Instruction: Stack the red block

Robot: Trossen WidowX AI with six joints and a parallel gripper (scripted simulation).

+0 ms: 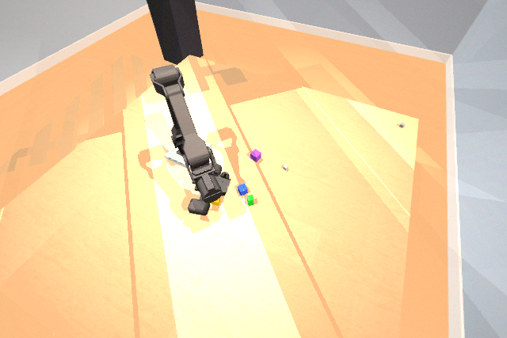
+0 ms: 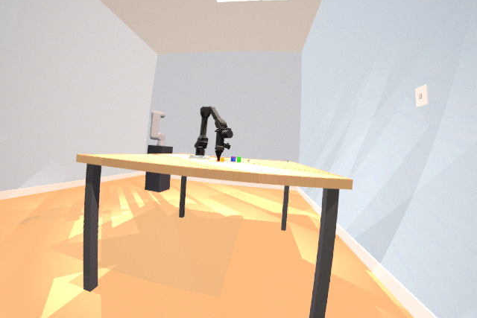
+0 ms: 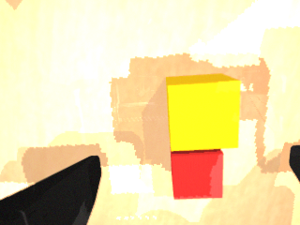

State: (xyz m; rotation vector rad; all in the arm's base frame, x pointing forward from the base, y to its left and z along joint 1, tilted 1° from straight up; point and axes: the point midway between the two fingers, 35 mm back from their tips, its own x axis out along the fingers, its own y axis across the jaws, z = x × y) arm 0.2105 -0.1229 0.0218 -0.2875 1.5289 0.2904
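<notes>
Arm [image 1: 184,130] bent down, tool [image 2: 218,157] wide open
</notes>
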